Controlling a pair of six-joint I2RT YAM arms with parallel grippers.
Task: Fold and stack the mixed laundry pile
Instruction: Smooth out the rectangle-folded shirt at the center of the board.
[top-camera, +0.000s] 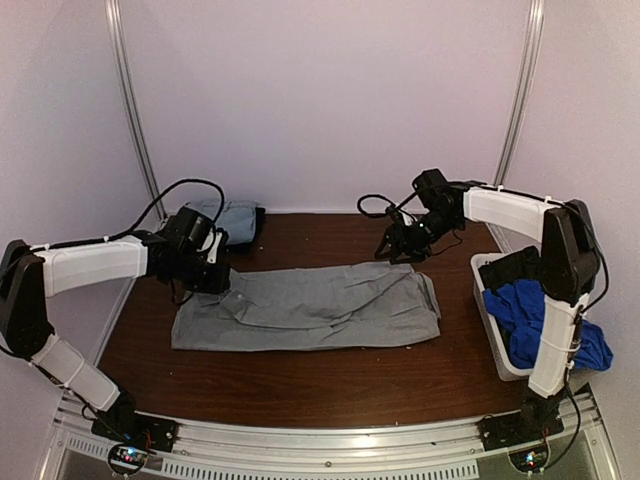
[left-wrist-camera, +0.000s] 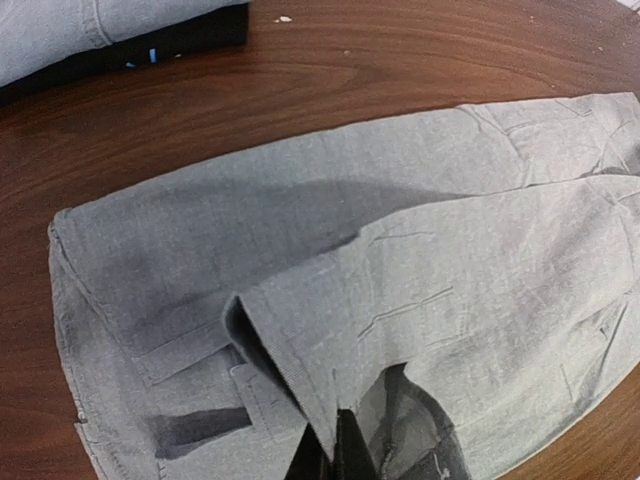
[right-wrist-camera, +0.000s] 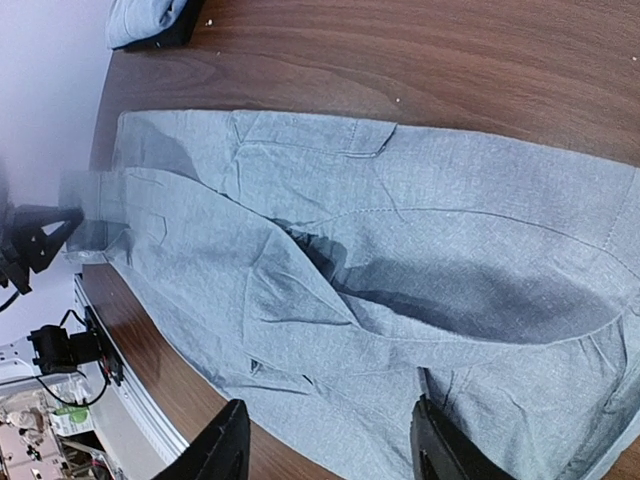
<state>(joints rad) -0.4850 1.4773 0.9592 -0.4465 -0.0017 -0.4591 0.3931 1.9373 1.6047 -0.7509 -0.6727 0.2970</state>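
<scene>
Light grey trousers lie spread lengthwise across the middle of the table. My left gripper is at their left end and is shut on a lifted fold of the grey cloth, pinched between the jaws of the left gripper. My right gripper hovers above the far right end of the trousers. The right gripper is open, its two fingers wide apart with nothing between them. A royal-blue piece lies in the bin.
A folded stack sits at the back left, a light grey garment over a dark piece. A white plastic bin stands at the right edge. Bare brown tabletop shows in front of the trousers.
</scene>
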